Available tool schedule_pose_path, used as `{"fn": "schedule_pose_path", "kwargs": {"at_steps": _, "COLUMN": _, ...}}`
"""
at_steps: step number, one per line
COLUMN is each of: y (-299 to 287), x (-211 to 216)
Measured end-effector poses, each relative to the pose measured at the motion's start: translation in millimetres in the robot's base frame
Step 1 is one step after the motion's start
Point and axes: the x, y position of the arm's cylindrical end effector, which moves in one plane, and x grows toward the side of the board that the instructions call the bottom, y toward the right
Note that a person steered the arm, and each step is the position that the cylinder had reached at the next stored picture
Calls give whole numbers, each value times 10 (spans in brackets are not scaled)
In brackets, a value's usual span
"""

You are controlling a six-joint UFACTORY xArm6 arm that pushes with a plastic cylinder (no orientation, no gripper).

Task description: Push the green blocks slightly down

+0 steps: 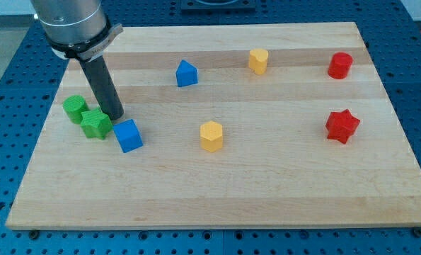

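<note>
Landmark taken: the blue cube [128, 135], toward the view's lower left of the wooden board [217, 198].

- Green star block [95, 124] is seen just to the view's left of the cube; green round block [75, 109] is touching or nearly touching the star, further left and a little up.
- My tip [115, 115] is set down just above and left of the cube, close against the star's upper right edge. Contact cannot be confirmed.
- No fingers are fitted: a plain rod, nothing gripped, nothing to open.
- Handling, as judged: both greens are taken to be light, rigid and free-sliding on smooth wood. The star's points are likely to make it spin if struck off-centre. A push is best applied to each block's side face, low and centrally.
</note>
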Motion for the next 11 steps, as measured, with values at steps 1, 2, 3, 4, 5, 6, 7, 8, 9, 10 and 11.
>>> {"fn": "schedule_pose_path", "kwargs": {"at_steps": 1, "y": -22, "x": -430}}
{"fn": "schedule_pose_path", "kwargs": {"at_steps": 2, "y": -299, "x": -432}}
{"fn": "schedule_pose_path", "kwargs": {"at_steps": 3, "y": -455, "x": -308}}
{"fn": "schedule_pose_path", "kwargs": {"at_steps": 4, "y": -473, "x": -268}}
{"fn": "schedule_pose_path", "kwargs": {"at_steps": 5, "y": -405, "x": 36}}
{"fn": "schedule_pose_path", "kwargs": {"at_steps": 6, "y": -399, "x": 82}}
{"fn": "schedule_pose_path", "kwargs": {"at_steps": 7, "y": -376, "x": 173}}
{"fn": "schedule_pose_path", "kwargs": {"at_steps": 8, "y": -376, "x": 240}}
{"fn": "schedule_pose_path", "kwargs": {"at_steps": 9, "y": -376, "x": 333}}
{"fn": "schedule_pose_path", "kwargs": {"at_steps": 10, "y": -376, "x": 330}}
{"fn": "schedule_pose_path", "kwargs": {"at_steps": 11, "y": -431, "x": -141}}
